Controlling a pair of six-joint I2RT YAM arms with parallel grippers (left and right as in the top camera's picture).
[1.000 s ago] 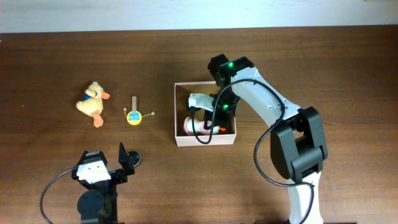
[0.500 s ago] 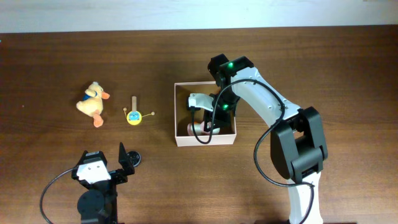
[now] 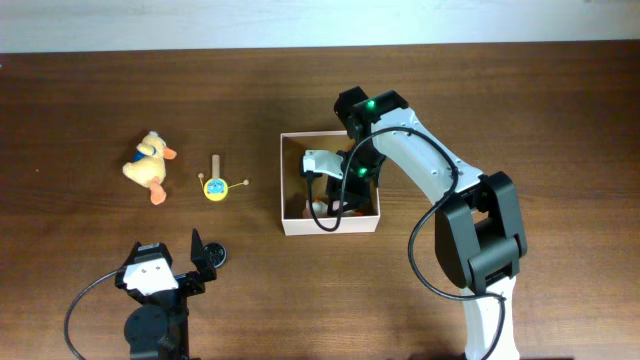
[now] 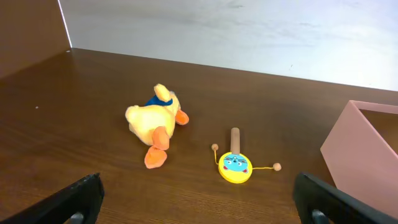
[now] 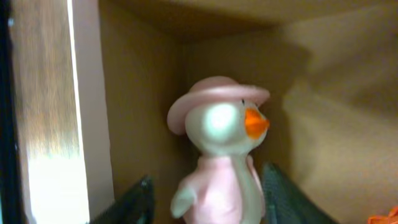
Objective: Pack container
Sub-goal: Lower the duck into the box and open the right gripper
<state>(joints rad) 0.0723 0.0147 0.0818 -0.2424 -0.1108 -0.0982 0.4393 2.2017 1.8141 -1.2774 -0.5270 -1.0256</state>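
Observation:
The container (image 3: 330, 226) is a square white box with a tan inside, at mid-table; its wall also shows in the left wrist view (image 4: 367, 149). My right gripper (image 3: 335, 200) is down inside it. In the right wrist view the jaws (image 5: 208, 186) are opening around a pink duck with a pink hat and orange beak (image 5: 221, 143), near a tan corner of the box (image 5: 323, 93). The arm hides most of the duck from overhead. My left gripper (image 3: 205, 256) is open and empty at the front left (image 4: 196, 199).
A yellow plush duck (image 3: 150, 165) (image 4: 155, 121) and a small yellow drum toy on a stick (image 3: 214, 186) (image 4: 235, 167) lie left of the box. Something orange (image 5: 388, 218) lies in the box at the right.
The pink duck showed at the box's front left one second ago; it is still under the right gripper and is almost hidden from overhead. The left arm has not moved.

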